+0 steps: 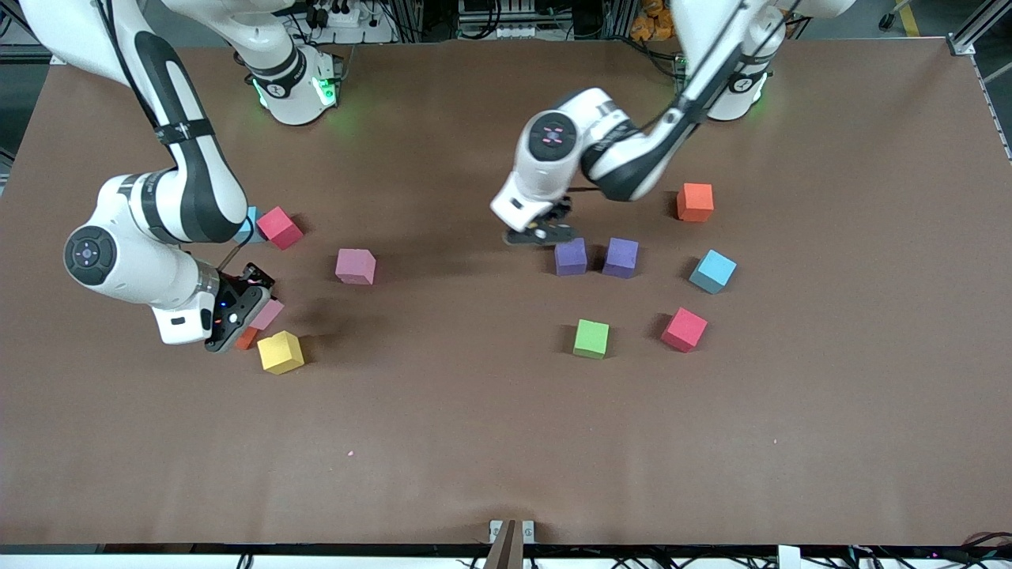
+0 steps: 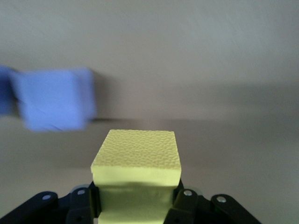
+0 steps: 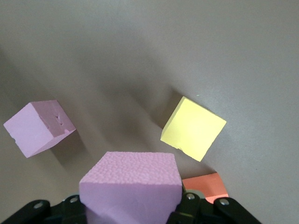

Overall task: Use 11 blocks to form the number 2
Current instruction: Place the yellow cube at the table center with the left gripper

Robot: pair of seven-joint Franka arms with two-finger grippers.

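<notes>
The left claw (image 2: pixel 135 205) is clamped on a matte yellow foam cube (image 2: pixel 136 161), a grip only its wrist view shows, hanging just beside the two purple foam cubes (image 1: pixel 570 257) at mid-table. The right claw (image 3: pixel 133 207) pinches a pale pink foam cube (image 3: pixel 131 189), over the table's right-arm end. Its wrist view shows a second yellow cube (image 3: pixel 192 128) at about two o'clock of the held one, an orange-red cube (image 3: pixel 205 185) and another pink cube (image 3: pixel 38 127); no digit stands yet.

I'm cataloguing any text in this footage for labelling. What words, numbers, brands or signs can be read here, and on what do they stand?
None can be read.
Blocks, such as the yellow block and the orange block: plain faces, no print.
Table: no writing.
Arm joint caps: small pink marks, too small to read.
</notes>
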